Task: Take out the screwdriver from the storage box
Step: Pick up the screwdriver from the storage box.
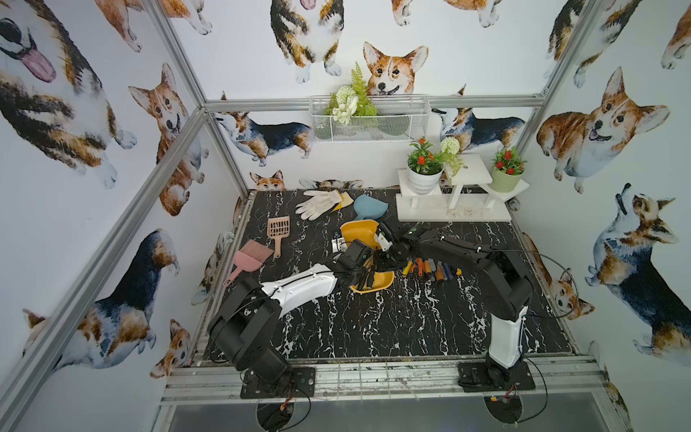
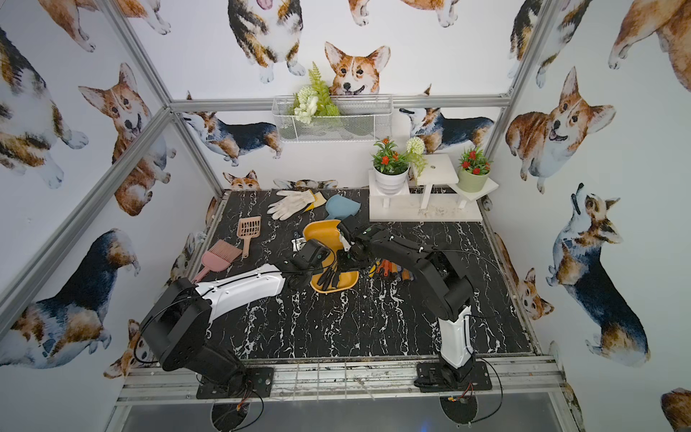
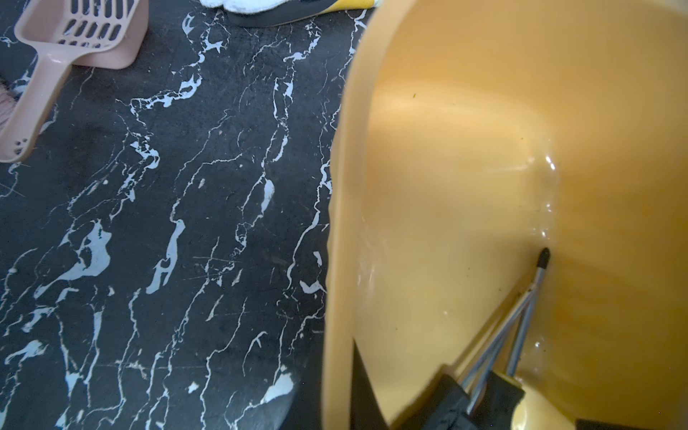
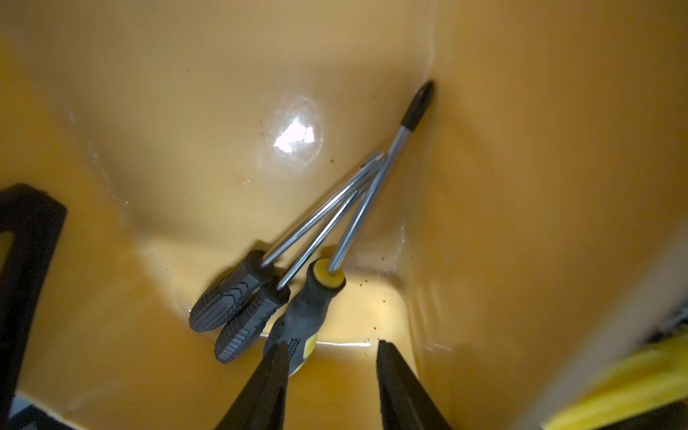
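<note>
Now, screwdrivers (three) inside storage box

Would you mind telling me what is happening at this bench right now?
The left end effector clamps the wall of the yellow storage box. The right end effector hangs open inside the box, poised over the handle of the yellow-and-black screwdriver, one of three lying in there. It grips nothing yet. More screwdrivers lie on the table beside the box.

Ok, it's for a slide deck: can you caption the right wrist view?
Open right gripper poised above three screwdrivers bunched together inside the yellow storage box.
</note>
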Robot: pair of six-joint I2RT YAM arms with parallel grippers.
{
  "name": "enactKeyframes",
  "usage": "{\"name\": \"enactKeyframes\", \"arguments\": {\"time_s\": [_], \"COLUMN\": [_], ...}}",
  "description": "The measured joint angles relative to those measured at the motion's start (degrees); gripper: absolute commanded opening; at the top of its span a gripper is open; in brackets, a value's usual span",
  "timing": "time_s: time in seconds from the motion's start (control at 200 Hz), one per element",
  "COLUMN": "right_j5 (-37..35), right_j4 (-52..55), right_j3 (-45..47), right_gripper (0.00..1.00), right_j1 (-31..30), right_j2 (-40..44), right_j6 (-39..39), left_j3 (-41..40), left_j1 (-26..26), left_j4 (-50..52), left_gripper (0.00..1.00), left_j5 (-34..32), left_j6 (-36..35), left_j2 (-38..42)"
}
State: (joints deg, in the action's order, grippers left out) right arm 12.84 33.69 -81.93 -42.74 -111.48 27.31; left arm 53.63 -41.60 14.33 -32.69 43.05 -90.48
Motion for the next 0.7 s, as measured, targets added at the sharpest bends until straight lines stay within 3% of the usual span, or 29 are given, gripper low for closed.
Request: {"name": "enactKeyframes", "arguments": {"time_s": [0.516,0.701], "right_j5": [0.09,-4.33], "right_j4": [1.57,5.35], "right_j3": [-5.22,-8.20], "right_gripper": [0.44,0.37], "right_j1": [-0.87,-2.23], "right_j2": [-5.81,-7.98], "right_j6": [-1.05,-3.32], "left_j3": [-0.17,0.68], "left_j1": [-0.02,-0.04], "left_j4": [0.52,1.42], "left_gripper": [0.00,0.00], "left_j5": [-0.02,-0.15], "left_j6": [-0.17,-0.85], "left_j2": [0.76,0.28]}}
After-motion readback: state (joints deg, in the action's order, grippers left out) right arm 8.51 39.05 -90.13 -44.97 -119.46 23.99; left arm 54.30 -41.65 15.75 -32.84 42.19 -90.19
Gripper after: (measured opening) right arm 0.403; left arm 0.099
